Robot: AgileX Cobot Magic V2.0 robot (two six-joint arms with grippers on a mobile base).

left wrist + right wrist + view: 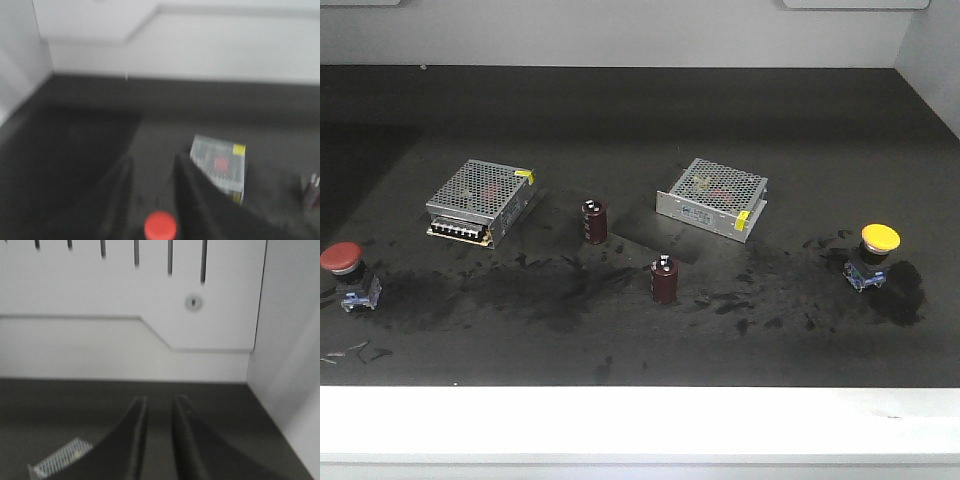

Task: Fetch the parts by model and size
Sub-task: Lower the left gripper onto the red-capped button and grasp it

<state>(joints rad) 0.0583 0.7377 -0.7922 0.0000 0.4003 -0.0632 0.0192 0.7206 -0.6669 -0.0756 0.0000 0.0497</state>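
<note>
The red switch (342, 262) is standing alone at the left edge of the table (640, 110), with bare surface lying around it and the left box (480, 200) sitting well apart. The yellow switch (878, 250) is standing just as clear near the right wall (935, 50). The rear capacitor (594, 220), front capacitor (664, 279) and right box (712, 198) are crowding only the middle.

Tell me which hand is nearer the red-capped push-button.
Left. The left hand hangs well higher than the red-capped push-button, the cap showing between its fingers. The right hand faces the far right corner, that button nowhere in its view.
</note>
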